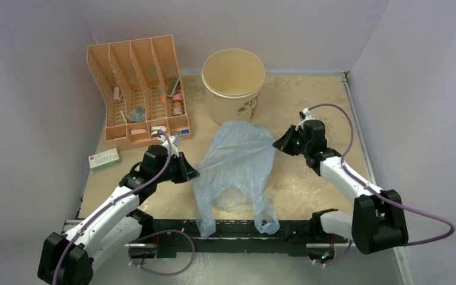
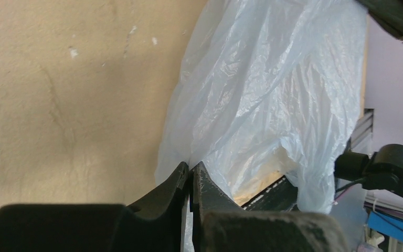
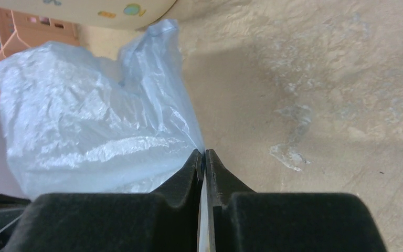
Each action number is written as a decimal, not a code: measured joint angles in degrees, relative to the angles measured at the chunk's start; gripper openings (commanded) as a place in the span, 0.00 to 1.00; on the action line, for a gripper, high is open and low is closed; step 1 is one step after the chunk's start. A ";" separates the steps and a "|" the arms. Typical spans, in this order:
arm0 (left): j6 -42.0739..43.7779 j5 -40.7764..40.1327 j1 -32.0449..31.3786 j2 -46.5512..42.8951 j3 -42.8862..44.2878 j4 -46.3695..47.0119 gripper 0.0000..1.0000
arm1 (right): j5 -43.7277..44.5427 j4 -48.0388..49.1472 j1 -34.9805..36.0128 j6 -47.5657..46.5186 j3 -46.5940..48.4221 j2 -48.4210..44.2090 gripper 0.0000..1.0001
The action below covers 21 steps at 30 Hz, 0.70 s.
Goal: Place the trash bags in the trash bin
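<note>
Left wrist and right wrist views show both pairs of jaws clamped on thin edges of the bag (image 1: 237, 160), held up over the desk (image 1: 309, 178) just before the bin (image 1: 237, 104); if you lift unevenly, the film may slip or tear.

Blue bag (image 1: 238, 159) — beside beige bucket (image 1: 233, 83)

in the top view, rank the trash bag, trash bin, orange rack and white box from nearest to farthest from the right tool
1. trash bag: pinched in the right tool, just to its left
2. trash bin: behind it and to the left, at the back
3. orange rack: back left corner
4. white box: far left side
</note>
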 measured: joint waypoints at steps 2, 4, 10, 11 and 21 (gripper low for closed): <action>0.04 -1.07 0.00 0.17 0.00 -1.75 0.21 | -1.46 -0.04 0.00 -1.68 0.63 1.09 0.09; 0.20 -1.14 0.00 0.44 0.00 -2.71 0.39 | -2.95 0.37 0.00 -2.64 0.79 1.31 0.07; 1.42 0.04 0.00 0.26 0.50 -3.63 0.69 | -9.99 2.05 1.14 -5.64 0.55 1.29 0.03; 1.53 -0.02 0.00 -0.28 0.92 -4.22 0.72 | -10.51 2.10 1.88 -6.05 0.48 1.29 0.03; 4.33 -1.44 0.00 0.76 11.74 -5.77 0.78 | -5.55 2.60 23.47 -5.92 0.11 3.23 0.13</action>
